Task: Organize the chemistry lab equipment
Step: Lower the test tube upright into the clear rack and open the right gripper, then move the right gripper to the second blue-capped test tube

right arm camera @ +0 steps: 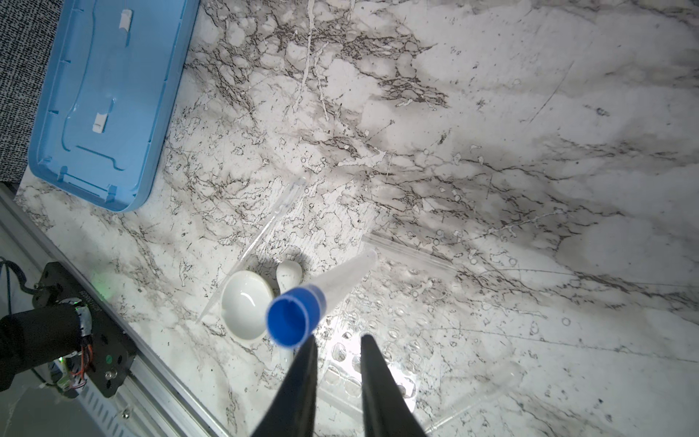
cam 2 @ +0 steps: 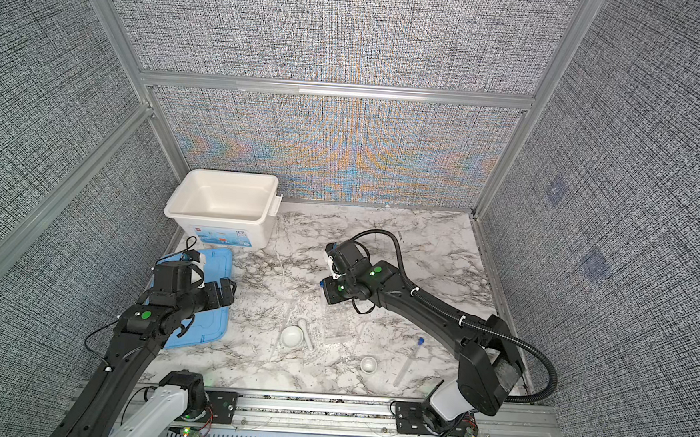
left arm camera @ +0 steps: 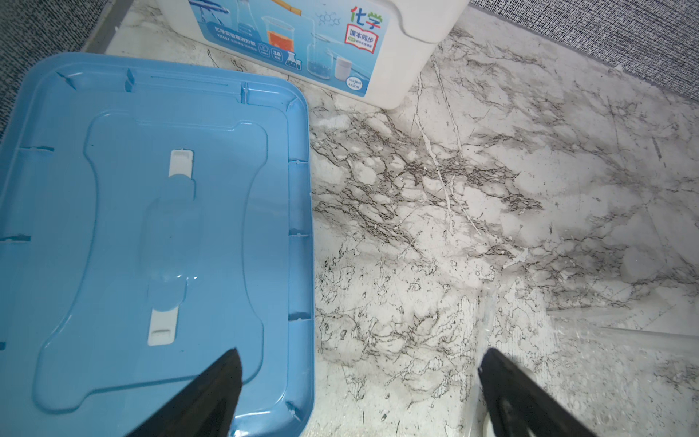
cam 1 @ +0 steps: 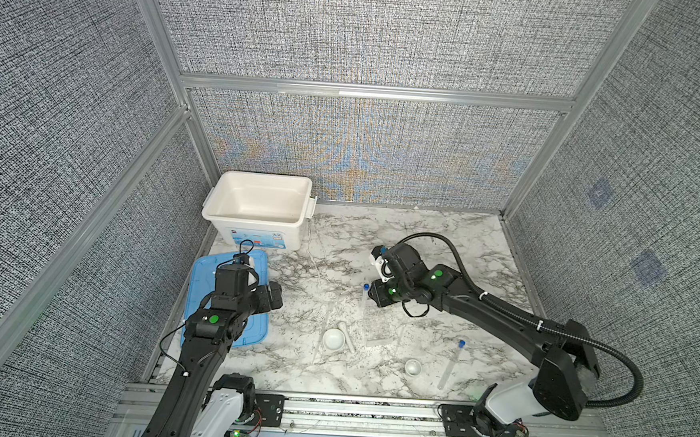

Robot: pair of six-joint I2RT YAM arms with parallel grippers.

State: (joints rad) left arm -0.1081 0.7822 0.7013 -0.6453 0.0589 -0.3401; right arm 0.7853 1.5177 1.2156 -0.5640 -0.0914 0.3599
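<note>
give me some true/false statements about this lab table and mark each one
1. The tub is empty. True.
2. The lid sits on the tub. False: it lies flat on the table beside the tub.
3. The left gripper's jaws are wide open, with nothing between them. True.
4. The pestle stands inside the mortar. False: it lies beside the mortar.
5. Both tubes lie flat near the dish. False: one tube lies near the dish; the second tube is tipped cap-up at the right gripper.
</note>
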